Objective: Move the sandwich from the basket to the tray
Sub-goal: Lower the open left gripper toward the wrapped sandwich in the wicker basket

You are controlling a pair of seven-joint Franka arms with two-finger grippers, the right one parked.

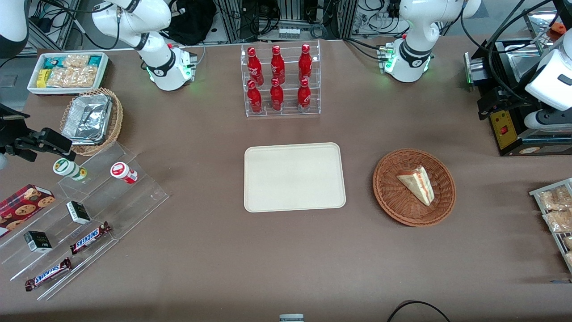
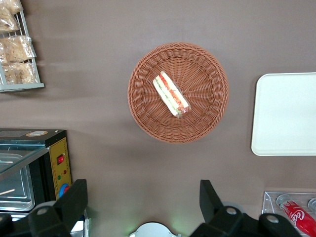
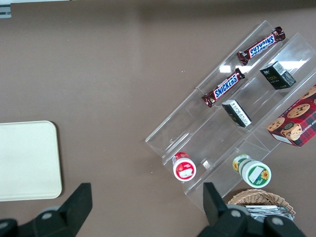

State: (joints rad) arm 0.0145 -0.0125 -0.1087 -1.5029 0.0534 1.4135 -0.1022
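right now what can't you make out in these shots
- The left arm's hand: the left wrist view shows only its two dark fingers, spread open above bare table near the round reddish-brown wicker basket; it shows dark against the black oven in the front view.
- The white triangular sandwich: its underside is hidden by the basket in every view.
- The flat cream rectangular tray: cut off by the left wrist view's edge.

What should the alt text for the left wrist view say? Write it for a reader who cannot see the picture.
Seen from above, a triangular sandwich lies in a round reddish-brown wicker basket on a brown table, with the open gripper well above it, holding nothing. The cream tray lies bare beside the basket, apart from it.
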